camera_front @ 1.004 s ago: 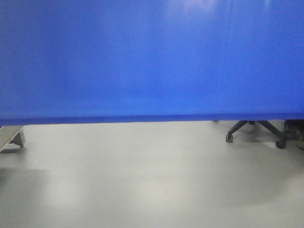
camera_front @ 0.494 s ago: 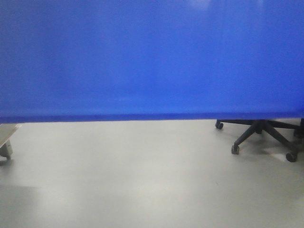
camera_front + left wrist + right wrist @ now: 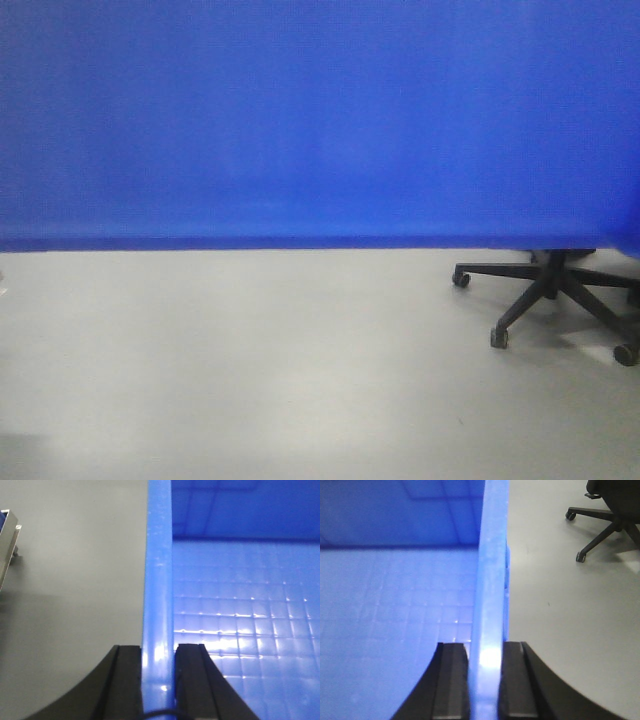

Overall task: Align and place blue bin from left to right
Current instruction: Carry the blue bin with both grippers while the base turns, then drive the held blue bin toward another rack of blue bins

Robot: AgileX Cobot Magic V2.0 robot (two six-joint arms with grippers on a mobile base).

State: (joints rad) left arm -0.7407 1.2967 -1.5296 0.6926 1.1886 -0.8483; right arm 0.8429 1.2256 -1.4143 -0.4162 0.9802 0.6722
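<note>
the left gripper [image 3: 157,650] is clamped on the bin [image 3: 320,120], its left wall standing upright between the two black fingers [image 3: 129,680]: one pad on the outer face, one on the inner, both touching just under the thick rim. the bin fills the upper half of the front view, floor [image 3: 250,380] showing below its bottom edge, so it looks carried clear of the ground. it seems empty, with a gridded base. i judge it stiff, bulky and fairly light, and its glossy plastic may slip; the opposite rims are the sensible hold. the right gripper [image 3: 486,647] pinches the right wall the same way. a chair [image 3: 550,300] stands on the floor beyond, to the right.
</note>
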